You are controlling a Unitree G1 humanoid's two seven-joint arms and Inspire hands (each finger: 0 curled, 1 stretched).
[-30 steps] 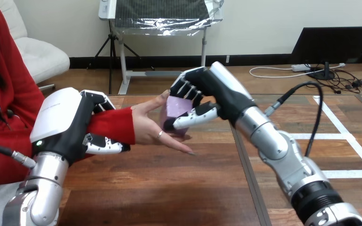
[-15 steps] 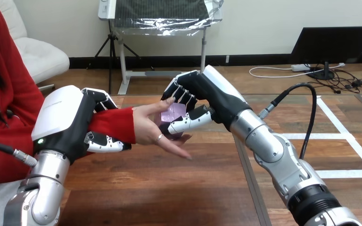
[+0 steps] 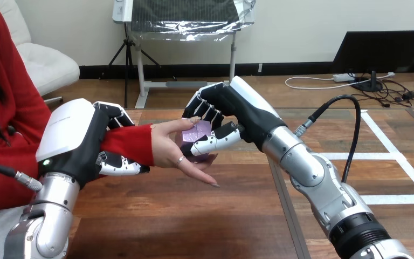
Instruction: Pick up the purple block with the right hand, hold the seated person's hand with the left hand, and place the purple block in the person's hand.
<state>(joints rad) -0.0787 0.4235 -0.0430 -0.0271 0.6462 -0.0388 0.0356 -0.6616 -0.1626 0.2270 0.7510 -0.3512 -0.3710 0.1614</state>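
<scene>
One pale purple block, part-hidden.

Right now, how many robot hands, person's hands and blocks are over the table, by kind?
Robot hands: 2 (left hand, right hand)
Hands of a person: 1 (person's hand)
Blocks: 1 (purple block)
Total: 4

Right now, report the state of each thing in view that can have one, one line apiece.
left hand: shut, fingers and thumb curled round the person's wrist.
right hand: shut on the purple block.
purple block: gripped, lying against the person's palm, not released.
person's hand: open, fingers spread, raised off the table.
</scene>
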